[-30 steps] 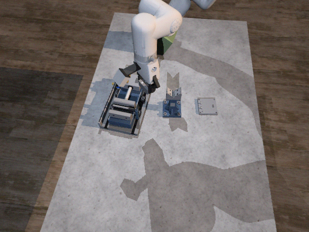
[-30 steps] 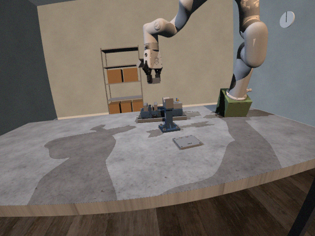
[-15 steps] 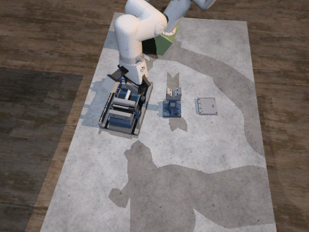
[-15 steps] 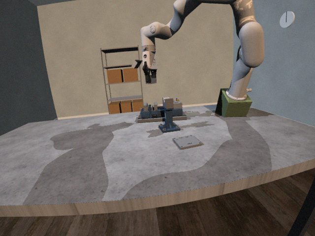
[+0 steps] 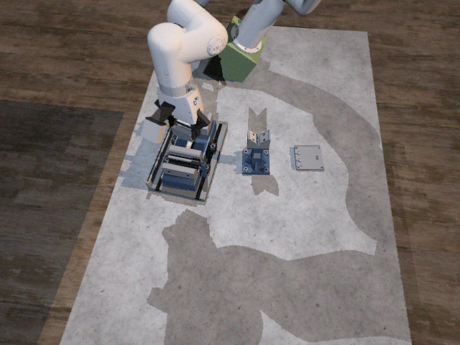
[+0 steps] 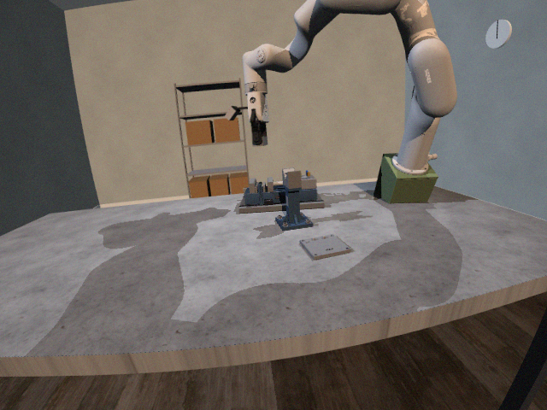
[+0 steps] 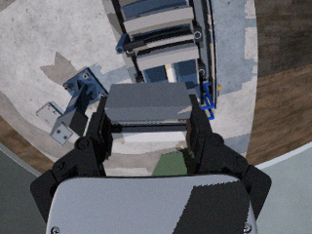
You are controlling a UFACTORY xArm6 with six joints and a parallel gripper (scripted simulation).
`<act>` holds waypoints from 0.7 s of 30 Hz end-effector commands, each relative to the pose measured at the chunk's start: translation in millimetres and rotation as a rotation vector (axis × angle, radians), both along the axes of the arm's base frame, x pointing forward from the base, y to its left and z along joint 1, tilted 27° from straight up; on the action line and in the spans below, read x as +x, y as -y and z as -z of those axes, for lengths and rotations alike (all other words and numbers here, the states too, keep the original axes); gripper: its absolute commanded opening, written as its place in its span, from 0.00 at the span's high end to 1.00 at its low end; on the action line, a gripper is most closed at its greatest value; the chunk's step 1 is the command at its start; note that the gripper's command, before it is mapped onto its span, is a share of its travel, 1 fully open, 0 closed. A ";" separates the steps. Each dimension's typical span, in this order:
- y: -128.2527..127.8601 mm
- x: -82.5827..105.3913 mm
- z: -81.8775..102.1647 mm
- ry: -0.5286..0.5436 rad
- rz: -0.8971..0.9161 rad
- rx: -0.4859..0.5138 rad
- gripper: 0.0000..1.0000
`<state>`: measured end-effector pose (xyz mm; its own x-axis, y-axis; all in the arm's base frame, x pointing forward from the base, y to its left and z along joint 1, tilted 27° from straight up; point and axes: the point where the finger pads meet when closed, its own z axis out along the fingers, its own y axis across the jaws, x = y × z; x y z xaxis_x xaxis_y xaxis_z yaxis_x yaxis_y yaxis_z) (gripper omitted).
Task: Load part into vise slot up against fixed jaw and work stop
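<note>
Pincer [image 7: 151,132] clamped on grey part [image 7: 148,103] high above vise [image 7: 166,33]; no legible writing.

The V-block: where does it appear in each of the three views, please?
Top: the V-block stands at the centre, between the vise on its left and the infeed plate on its right.
Exterior: centre, in front of the vise, behind the plate.
Wrist: left edge, partly hidden by the end effector.
Shared landmark: the vise.

The gripper [image 5: 184,127] hides the vise's [image 5: 184,163] far end; work stop too small.
</note>
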<state>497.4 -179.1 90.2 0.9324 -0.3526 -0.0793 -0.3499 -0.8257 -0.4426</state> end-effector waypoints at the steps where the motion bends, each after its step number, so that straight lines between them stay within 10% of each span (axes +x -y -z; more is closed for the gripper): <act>1: 10.5 2.0 3.5 0.028 -0.047 -0.004 1.00; 21: 36.4 2.4 19.5 0.095 -0.182 -0.016 1.00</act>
